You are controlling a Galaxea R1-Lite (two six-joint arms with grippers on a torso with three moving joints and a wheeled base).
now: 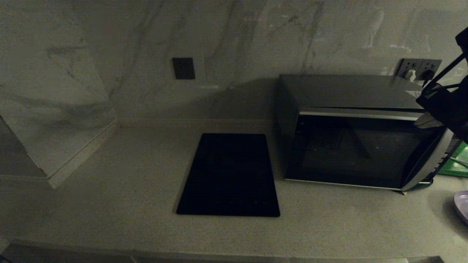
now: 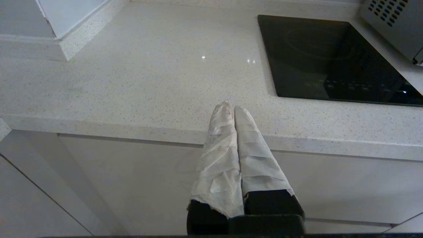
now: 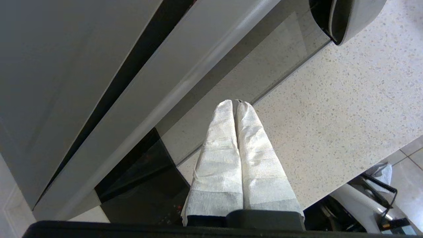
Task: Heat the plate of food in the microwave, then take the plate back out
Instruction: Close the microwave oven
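Hovering by one microwave (image 1: 358,146), right gripper (image 3: 235,103) pressed together; left gripper (image 2: 231,107) likewise; one plate of food (image 1: 463,204).

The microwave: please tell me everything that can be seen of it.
The microwave is a large dark grey box with a black glass door, silver trim along the door's top and a curved silver strip at its right end. The door is slightly ajar. It stands upright on the pale speckled counter, against the marble wall, just right of the black cooktop. The right gripper, shut, hovers near the door's upper right corner.
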